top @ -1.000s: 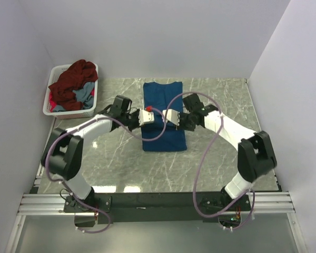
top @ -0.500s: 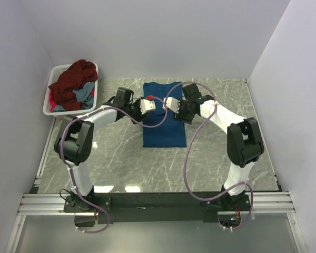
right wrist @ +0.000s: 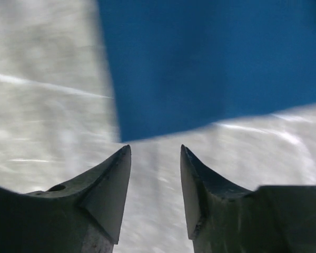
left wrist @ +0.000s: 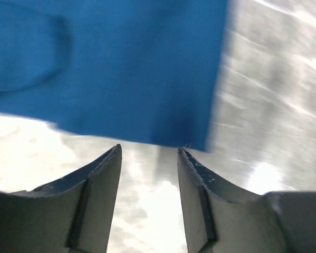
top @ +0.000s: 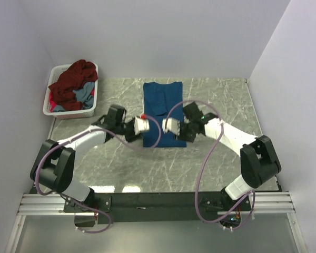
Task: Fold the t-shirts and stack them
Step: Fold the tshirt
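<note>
left gripper (left wrist: 149,149): fingers apart, empty, just short of the 6 o'clock hem of the deep blue t-shirt (top: 163,100), which lies folded flat mid-table. right gripper (right wrist: 155,148): also apart, holding nothing, at the same hem. both arms bend inward, wrists nearly meeting. maroon t-shirt (top: 73,79) sits heaped in the white basket (top: 50,108) at 10 o'clock.

I see a grey marbled bench (top: 147,168) with a folded deep blue t-shirt (top: 163,97) lying mid-bench and a white basket (top: 68,113) at its far-left corner.
</note>
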You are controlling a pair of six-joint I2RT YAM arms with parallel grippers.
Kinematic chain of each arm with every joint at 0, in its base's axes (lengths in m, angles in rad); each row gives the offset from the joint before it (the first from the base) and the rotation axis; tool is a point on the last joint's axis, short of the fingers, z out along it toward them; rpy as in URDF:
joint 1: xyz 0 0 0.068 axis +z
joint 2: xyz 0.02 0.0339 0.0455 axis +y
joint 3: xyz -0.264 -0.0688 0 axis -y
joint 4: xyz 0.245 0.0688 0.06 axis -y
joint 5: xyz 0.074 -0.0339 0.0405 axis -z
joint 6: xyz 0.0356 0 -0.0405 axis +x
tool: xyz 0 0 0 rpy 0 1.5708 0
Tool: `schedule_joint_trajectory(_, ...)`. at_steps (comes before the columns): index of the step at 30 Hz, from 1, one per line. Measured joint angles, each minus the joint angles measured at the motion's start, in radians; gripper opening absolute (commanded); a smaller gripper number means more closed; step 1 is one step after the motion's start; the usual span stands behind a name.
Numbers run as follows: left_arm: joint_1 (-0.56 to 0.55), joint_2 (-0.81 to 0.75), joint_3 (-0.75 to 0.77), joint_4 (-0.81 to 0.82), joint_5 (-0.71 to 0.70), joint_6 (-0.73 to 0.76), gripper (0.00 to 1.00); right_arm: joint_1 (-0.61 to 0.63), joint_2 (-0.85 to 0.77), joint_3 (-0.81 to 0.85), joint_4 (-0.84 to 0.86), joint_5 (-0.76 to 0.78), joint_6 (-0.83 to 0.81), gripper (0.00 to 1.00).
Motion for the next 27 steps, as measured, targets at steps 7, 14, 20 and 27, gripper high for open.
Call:
schedule_joint_trajectory(7,-0.101,-0.024,-0.201,0.019,-0.014,0.132,0.60,0.055,0.004,-0.151,0.016,0.016,-0.047,0.54)
schedule_joint_trajectory(14,-0.126,-0.027,-0.220,0.081,-0.051,0.240,0.58,0.055,0.031,-0.151,0.072,0.039,-0.066,0.54)
schedule_joint_trajectory(20,-0.163,-0.010,-0.223,0.132,-0.093,0.311,0.56,0.056,0.091,-0.151,0.092,0.061,-0.071,0.46)
schedule_joint_trajectory(27,-0.183,0.074,-0.208,0.209,-0.156,0.351,0.31,0.061,0.109,-0.146,0.116,0.092,-0.074,0.09)
